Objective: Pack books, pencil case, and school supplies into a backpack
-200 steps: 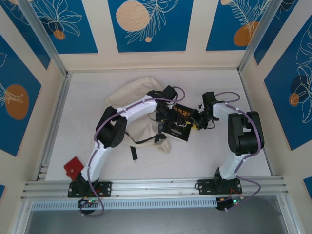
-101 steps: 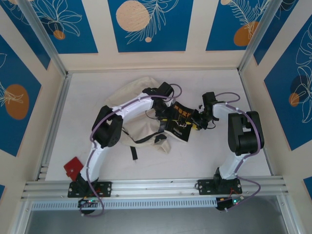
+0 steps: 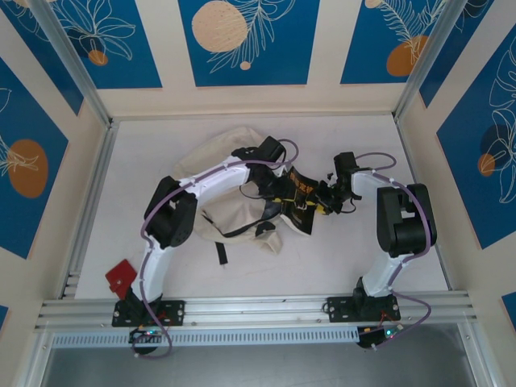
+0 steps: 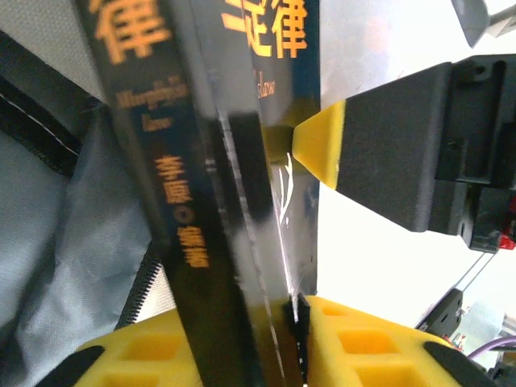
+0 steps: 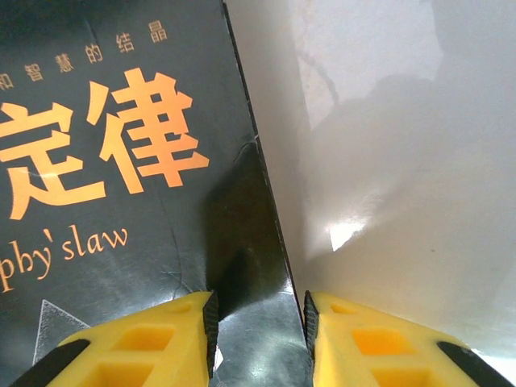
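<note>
Holds the black paperback point(image 3: 300, 193) with both tools: pinches it near the spine in the left tool point(image 4: 240, 351), nips the side edge in the right tool point(image 5: 258, 322). Places it mid-bench point(image 3: 137, 185), just beside the cream backpack point(image 3: 219, 153). Leaves bare room along the left and far edges. Hides the backpack's opening under the left arm. Crops the orange lettering in both wrist views. Cannot name the red item point(image 3: 122, 276) at the front left corner.

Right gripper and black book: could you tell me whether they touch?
Touching. The right wrist view shows the right gripper pinching an edge of the black book.
</note>
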You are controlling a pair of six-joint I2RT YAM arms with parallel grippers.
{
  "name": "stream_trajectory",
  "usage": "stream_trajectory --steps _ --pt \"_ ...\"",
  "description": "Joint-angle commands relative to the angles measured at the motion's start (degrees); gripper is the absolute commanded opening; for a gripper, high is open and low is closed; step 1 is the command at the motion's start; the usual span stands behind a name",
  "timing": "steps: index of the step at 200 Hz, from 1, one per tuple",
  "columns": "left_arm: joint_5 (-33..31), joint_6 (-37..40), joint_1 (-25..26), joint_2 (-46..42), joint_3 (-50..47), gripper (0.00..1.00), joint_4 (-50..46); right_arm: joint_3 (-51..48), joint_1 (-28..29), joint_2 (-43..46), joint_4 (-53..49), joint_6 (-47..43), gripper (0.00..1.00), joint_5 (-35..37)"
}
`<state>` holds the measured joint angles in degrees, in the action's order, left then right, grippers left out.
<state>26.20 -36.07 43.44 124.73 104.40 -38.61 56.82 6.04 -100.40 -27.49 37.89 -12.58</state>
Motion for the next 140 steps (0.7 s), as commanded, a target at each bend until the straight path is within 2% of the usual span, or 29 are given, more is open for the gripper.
stream_trajectory --steps 1,18,35,54,75,103,126,140 --pt "2.3 0.1 1.3 0.9 2.4 0.19 1.1 -0.5 1.7 2.1 -0.6 0.8 0.35 -0.6" --pt "0.6 0.7 1.1 -1.6 2.8 0.10 1.5 -0.2 1.9 4.7 -1.8 0.6 0.38 1.4" --pt "-0.6 1.8 0.5 -5.4 2.5 0.03 2.1 -0.4 1.5 8.9 -2.1 1.2 0.47 2.2" --pt "-1.0 2.1 -0.8 -10.9 0.4 0.02 3.8 -1.2 0.8 15.1 -0.4 2.6 0.63 0.9" --pt "-0.9 1.0 -3.3 -17.8 -3.9 0.01 7.5 -2.2 -0.1 21.9 3.9 5.2 0.79 -4.6" --pt "-3.1 -2.9 -8.0 -27.2 -11.9 0.01 14.4 -4.1 -0.1 28.0 15.1 12.1 0.89 -15.3" --pt "-7.1 -7.8 -11.6 -34.4 -19.4 0.01 22.0 -7.3 1.8 29.1 32.3 24.8 0.92 -23.0" --pt "-9.9 -10.9 -13.3 -38.2 -23.5 0.02 26.7 -8.6 4.1 28.3 42.0 33.0 0.92 -23.6"
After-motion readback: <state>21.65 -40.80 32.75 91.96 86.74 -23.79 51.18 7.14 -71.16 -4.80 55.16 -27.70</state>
